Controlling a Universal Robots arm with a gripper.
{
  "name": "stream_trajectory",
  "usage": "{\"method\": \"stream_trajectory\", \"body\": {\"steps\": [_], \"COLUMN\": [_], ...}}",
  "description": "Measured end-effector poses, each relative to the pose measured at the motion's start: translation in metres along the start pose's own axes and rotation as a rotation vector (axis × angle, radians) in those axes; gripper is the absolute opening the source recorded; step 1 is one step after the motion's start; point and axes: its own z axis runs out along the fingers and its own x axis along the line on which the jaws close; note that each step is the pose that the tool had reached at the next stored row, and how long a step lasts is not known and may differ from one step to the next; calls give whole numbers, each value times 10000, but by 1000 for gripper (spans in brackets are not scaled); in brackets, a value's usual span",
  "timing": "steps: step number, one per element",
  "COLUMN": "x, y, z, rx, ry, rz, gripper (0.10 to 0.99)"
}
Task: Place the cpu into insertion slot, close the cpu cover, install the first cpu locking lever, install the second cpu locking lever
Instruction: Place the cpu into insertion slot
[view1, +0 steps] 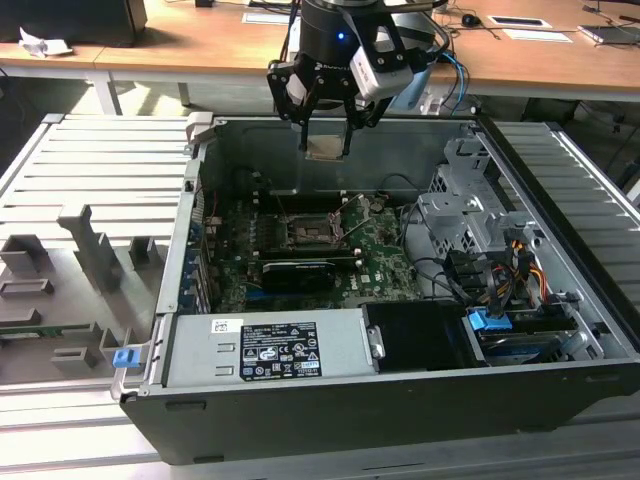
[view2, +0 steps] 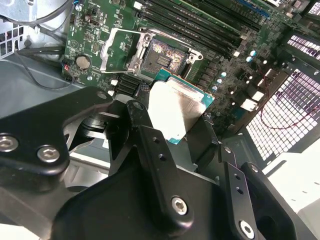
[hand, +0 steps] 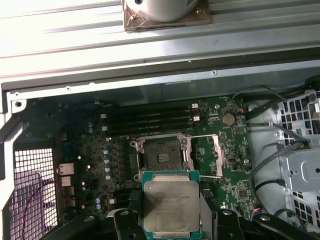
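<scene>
My gripper (view1: 326, 148) hangs over the back of the open computer case, shut on the cpu (view1: 325, 147), a small square chip with a pale metal top. In both wrist views the cpu (hand: 170, 205) (view2: 175, 107) sits between the black fingers (view2: 142, 122), flat and facing up. The insertion slot (view1: 311, 232) (hand: 162, 157) (view2: 160, 55) lies bare on the green motherboard (view1: 385, 262), below and ahead of the chip. The cpu cover (hand: 218, 155) (view2: 116, 50), a thin silvery frame, is swung open beside the slot.
A long black card (view1: 297, 272) lies just in front of the slot. The power supply (view1: 265, 350) fills the case's front. A metal drive cage (view1: 470, 215) and cable bundles (view1: 500, 270) stand on the exterior view's right. Memory slots (hand: 150, 120) run beside the socket.
</scene>
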Motion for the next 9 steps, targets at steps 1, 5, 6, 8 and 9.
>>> {"method": "stream_trajectory", "body": {"steps": [1,5,6,8,9], "x": [0,0,0,0,0], "y": [0,0,0,0,0], "z": [0,0,0,0,0], "rx": [0,-1,-1,0,-1], "ry": [0,-1,-2,-2,-2], "rz": [5,17,19,24,26], "gripper": [541,541,541,541,541]}}
